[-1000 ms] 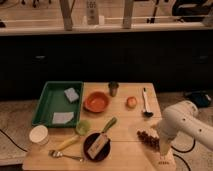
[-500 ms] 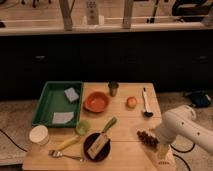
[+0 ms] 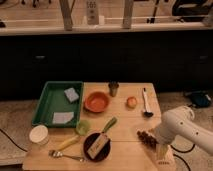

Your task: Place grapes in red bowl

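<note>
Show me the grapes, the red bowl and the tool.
grapes (image 3: 146, 138): camera view, middle of the bunch.
red bowl (image 3: 97, 102): camera view, bare inside.
tool (image 3: 161, 151): camera view, its tip, just right of the grapes.

The gripper (image 3: 161, 150) stood at lower right beside the grapes (image 3: 146, 138); bare table (image 3: 125, 122) stretched up-left to the red bowl (image 3: 97, 102), an orange (image 3: 131, 102) alongside.

Dim, warm light falls from above on the table (image 3: 128, 123), where the gripper (image 3: 161, 151) hangs at the front right corner. Up and left of it the red bowl (image 3: 97, 101) gleams; behind lies deep shadow.
</note>
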